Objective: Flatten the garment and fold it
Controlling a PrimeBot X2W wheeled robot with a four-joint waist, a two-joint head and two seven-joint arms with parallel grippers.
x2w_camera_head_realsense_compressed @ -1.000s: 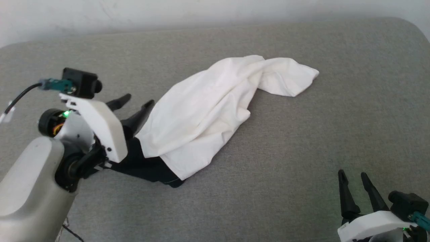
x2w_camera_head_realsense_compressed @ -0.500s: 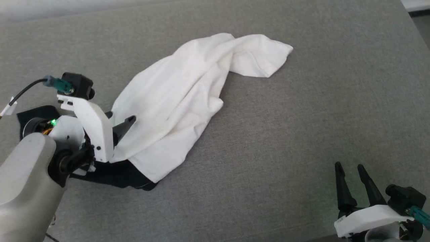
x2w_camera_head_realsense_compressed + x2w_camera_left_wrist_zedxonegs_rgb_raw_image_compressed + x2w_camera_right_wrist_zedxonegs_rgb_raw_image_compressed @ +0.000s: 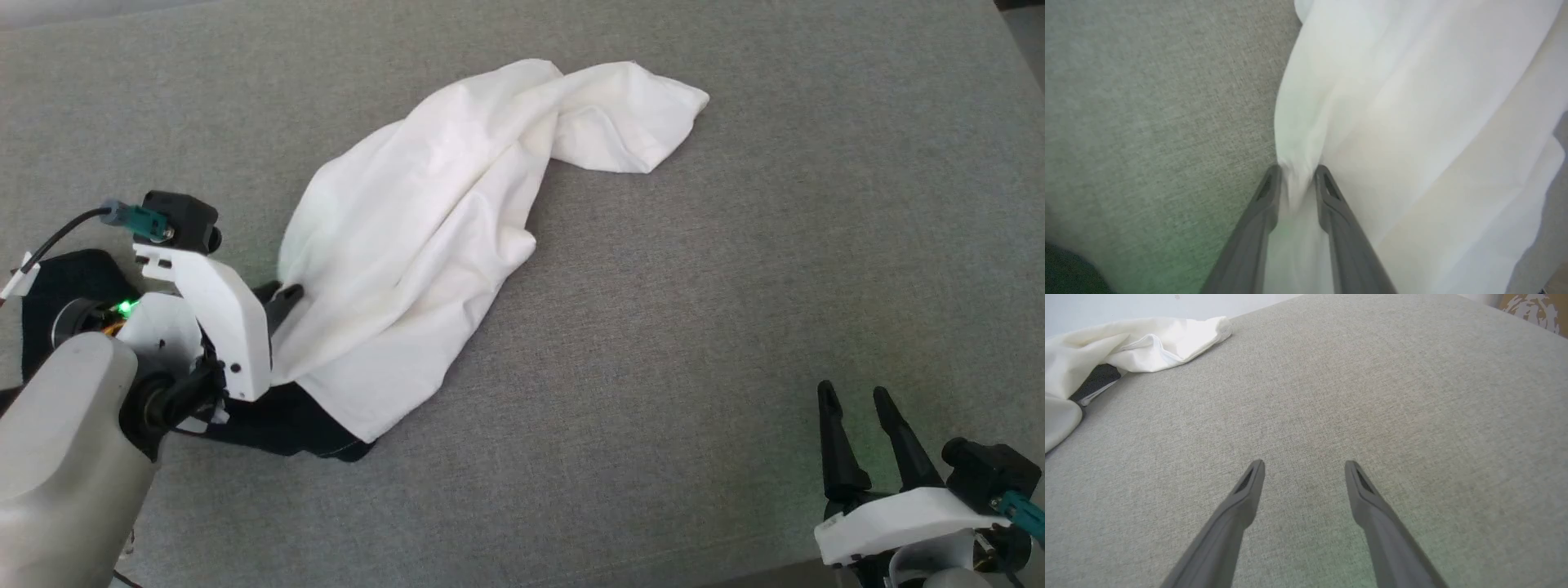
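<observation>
Moved down to the cloth with the left end effector point(image 3: 1298, 173), clamped tight on a pinch of white cloth at the near edge of the garment point(image 3: 424, 237). Gripping low and right at the edge, by the look of it to draw the bunched body out long. Crumpled in a diagonal ridge across the grey fabric surface point(image 3: 735, 327), with a black sleeve point(image 3: 286, 425) tucked underneath beside the left wrist. Over at lower right, waiting with the right end effector point(image 3: 1304, 465) — spread wide, holding nothing, parked over bare fabric well apart from the cloth. Probably held back until a second corner is exposed to grab. Barely into the flattening — nowhere near folding yet.
</observation>
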